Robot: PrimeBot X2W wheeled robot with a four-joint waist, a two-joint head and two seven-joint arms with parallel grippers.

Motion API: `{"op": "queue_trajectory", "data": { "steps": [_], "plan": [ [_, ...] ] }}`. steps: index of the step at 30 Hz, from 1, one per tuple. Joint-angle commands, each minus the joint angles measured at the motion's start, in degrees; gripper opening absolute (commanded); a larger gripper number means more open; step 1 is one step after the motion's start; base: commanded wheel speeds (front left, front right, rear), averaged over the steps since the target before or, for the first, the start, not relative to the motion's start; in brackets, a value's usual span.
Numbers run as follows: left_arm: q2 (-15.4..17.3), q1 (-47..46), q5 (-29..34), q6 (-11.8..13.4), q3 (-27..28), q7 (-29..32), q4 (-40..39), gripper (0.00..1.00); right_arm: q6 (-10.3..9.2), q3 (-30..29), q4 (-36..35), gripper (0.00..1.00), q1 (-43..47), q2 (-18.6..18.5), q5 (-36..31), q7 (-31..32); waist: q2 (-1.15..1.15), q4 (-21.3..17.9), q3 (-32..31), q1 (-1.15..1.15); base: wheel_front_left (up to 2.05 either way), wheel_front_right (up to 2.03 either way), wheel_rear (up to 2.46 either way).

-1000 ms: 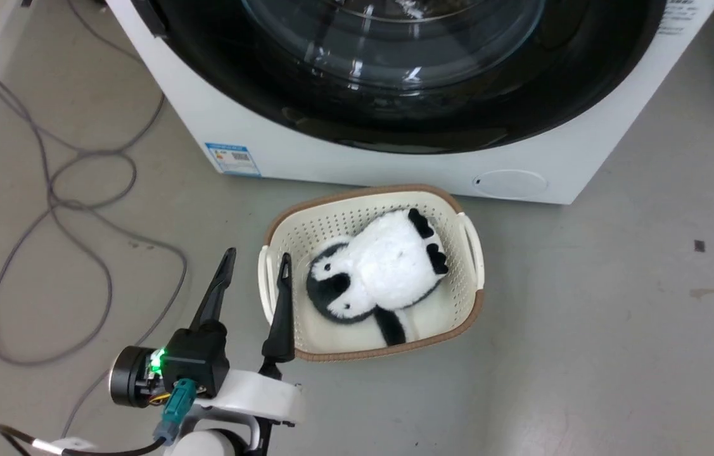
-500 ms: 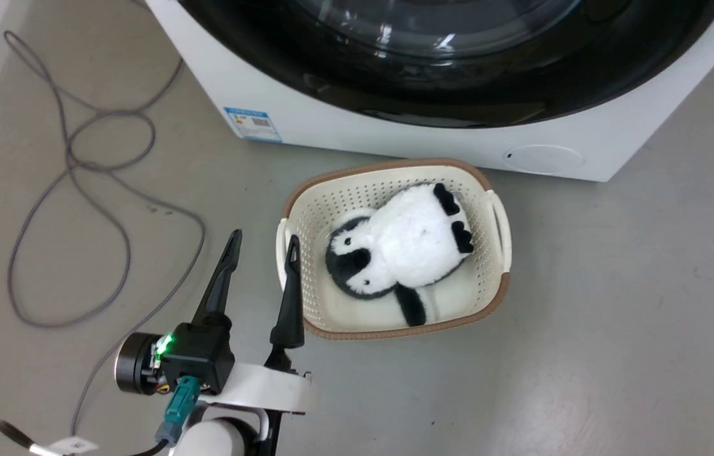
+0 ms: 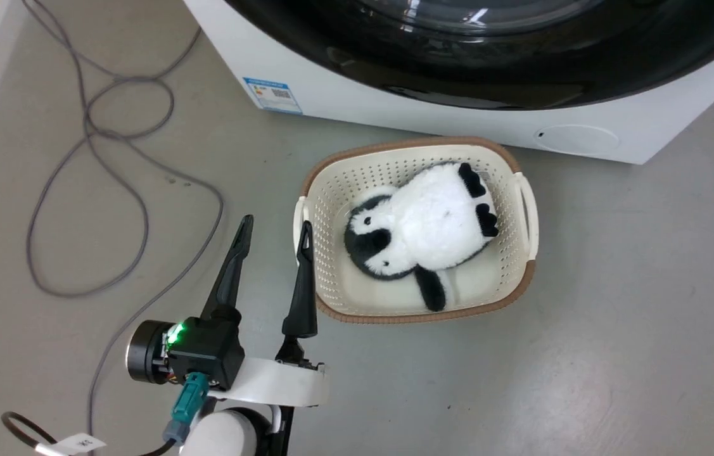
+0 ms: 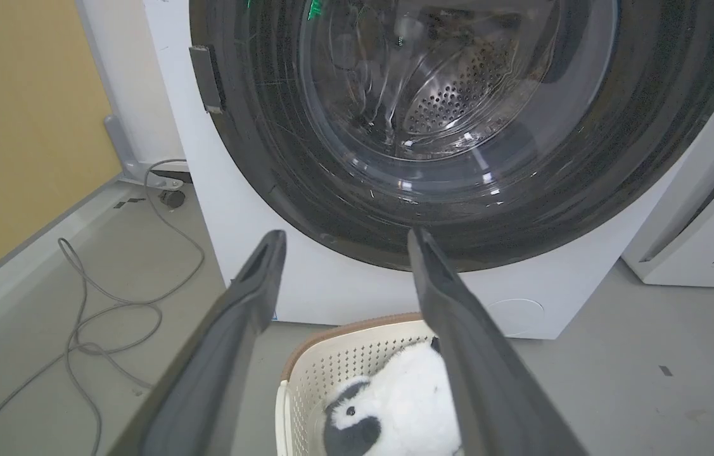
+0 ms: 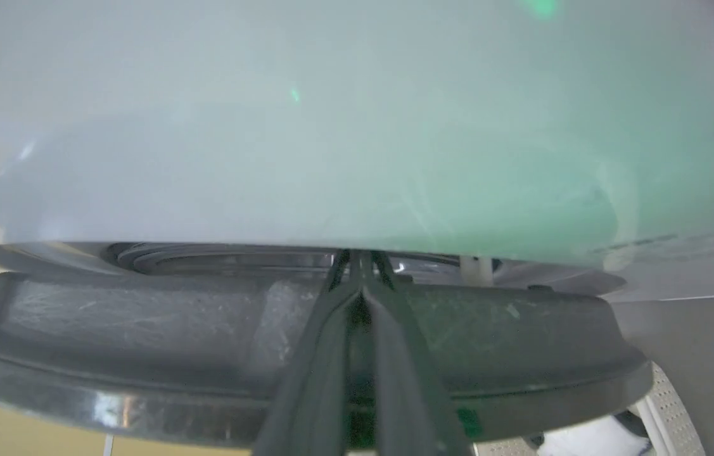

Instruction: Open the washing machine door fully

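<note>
The washing machine (image 3: pixel 395 117) stands at the top of the head view, white, with its glossy black washing machine door (image 3: pixel 521 69) facing me. The left wrist view shows the door (image 4: pixel 268 145) with its clear glass bowl and the steel drum behind it. My left gripper (image 3: pixel 276 223) hangs open over the floor, left of a basket, well short of the door; between its fingers (image 4: pixel 344 244) is nothing. My right gripper (image 5: pixel 360 256) is shut, its tips in the narrow gap between the door's dark-grey inner face (image 5: pixel 141 316) and the white front (image 5: pixel 331 126).
A cream basket (image 3: pixel 407 142) holding a penguin plush (image 3: pixel 433 221) sits on the floor right before the machine. A grey cable (image 3: pixel 128 190) loops over the floor at the left. A white FEELAIR appliance (image 4: pixel 711 209) stands right of the machine, and a yellow wall (image 4: pixel 14 126) to its left.
The head camera has moved, so the whole picture has slid right and up. The left gripper stays open beside the basket.
</note>
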Motion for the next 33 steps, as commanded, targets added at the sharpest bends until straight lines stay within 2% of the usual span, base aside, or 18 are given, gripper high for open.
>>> {"op": "queue_trajectory", "data": {
  "steps": [1, 12, 21, 26, 33],
  "plan": [
    [0.07, -1.15, -0.41, 0.35, -0.52, -0.58, -0.18, 1.00, 0.06, -0.15, 1.94, 0.00, -1.55, 0.74, 0.47, 1.54, 0.00, 0.30, 0.33, 0.00, 0.00, 0.00, 0.00],
    [0.07, -0.77, -0.26, 0.38, -0.32, -0.81, 0.15, 1.00, 0.06, -1.11, 3.48, 0.00, 1.66, 1.13, -1.64, 5.53, 0.00, 0.24, -1.51, 0.00, 0.00, 0.00, 0.00],
    [0.07, 0.78, 0.14, -0.34, -0.18, -0.81, 1.64, 1.00, 0.06, -3.32, 2.74, 0.00, 9.38, 2.83, -2.01, 6.85, 0.00, -0.04, -7.08, 0.00, 0.00, 0.00, 0.00],
    [0.07, 2.42, 0.56, -1.06, 0.80, -0.81, 2.67, 1.00, 0.06, -3.90, 1.08, 0.00, 15.22, 4.96, -1.66, 8.11, 0.00, -0.11, -11.72, 0.00, 0.00, 0.00, 0.00],
    [0.07, 5.60, 1.05, -2.04, 2.54, -0.81, 3.42, 1.00, 0.06, -3.55, -5.57, 0.00, 24.87, 9.65, 0.73, 12.37, 0.00, -1.09, -17.48, 0.00, 0.00, 0.00, 0.00]
  ]
}}
